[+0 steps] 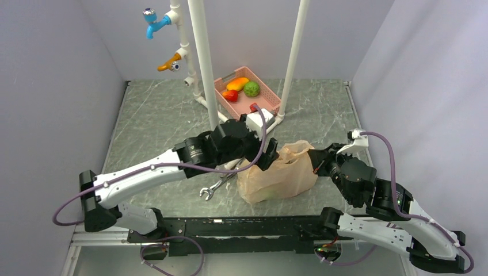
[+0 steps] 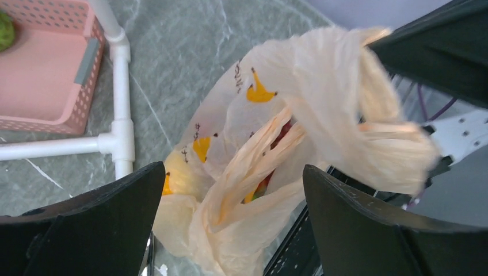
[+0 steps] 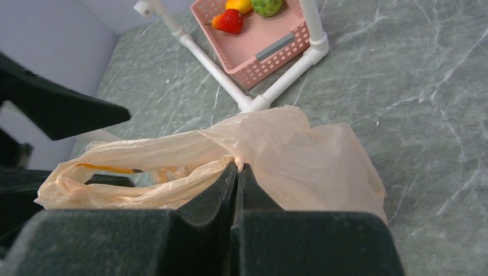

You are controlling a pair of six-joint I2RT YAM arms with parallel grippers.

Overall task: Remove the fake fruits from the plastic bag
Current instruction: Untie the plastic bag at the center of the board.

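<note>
Fruits [image 2: 263, 185] sat inside bag [image 1: 282, 172], three already out; R claw [image 3: 237, 171] pinched bag rim, L claw [image 2: 233, 175] gaped empty above.

The plastic bag [image 2: 230, 115] is hiding most of the fake fruits [image 2: 260, 190], which are showing only as red and yellow slivers between its folds, and its bunched right side is blurring. The frame edge is cutting off the pink basket [image 2: 52, 63] and the green fruit [image 2: 4, 31] inside it

Grey-green marbled tabletop [image 1: 155, 115], plain pale walls [image 1: 52, 86] (lavender tint), even light.
</note>
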